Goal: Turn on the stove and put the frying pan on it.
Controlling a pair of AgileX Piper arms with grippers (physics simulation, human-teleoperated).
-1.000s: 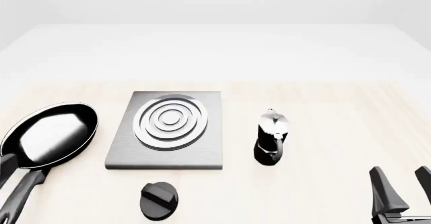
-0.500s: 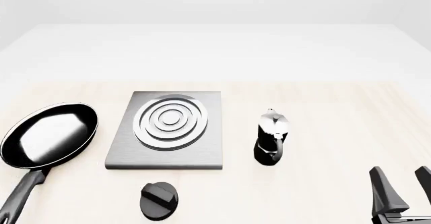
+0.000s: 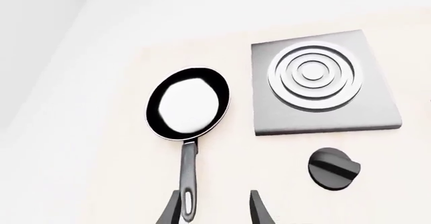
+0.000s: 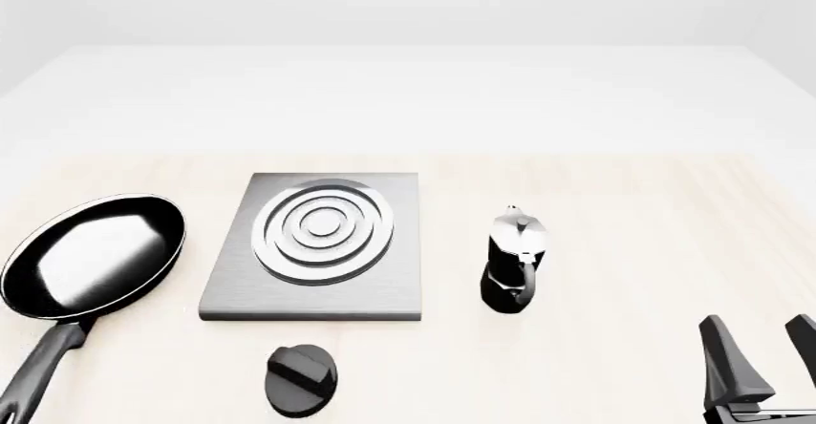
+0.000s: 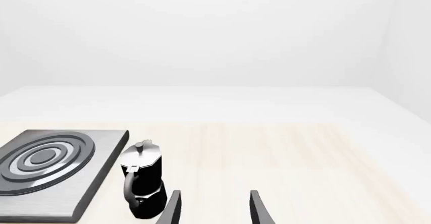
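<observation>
The frying pan [image 4: 92,257] lies on the table at the far left, its long handle [image 4: 36,371] pointing toward the near edge. Right of it sits the stove plate [image 4: 243,286] with its ring burner [image 4: 323,228], and the black knob [image 4: 302,378] lies in front of the plate. My left gripper [image 3: 215,211] shows only in the left wrist view, open and hovering over the end of the pan handle [image 3: 187,176], which lies beside one finger. My right gripper [image 4: 765,362] is open at the near right with nothing between its fingers.
A small black-and-silver moka pot [image 4: 514,262] stands upright just right of the stove, to the left of my right gripper's fingers in the right wrist view. The table's left edge runs near the pan.
A second ago a dark part of my left gripper showed at the front view's left edge beside the pan handle; it has since left that view. Nothing else moved.
</observation>
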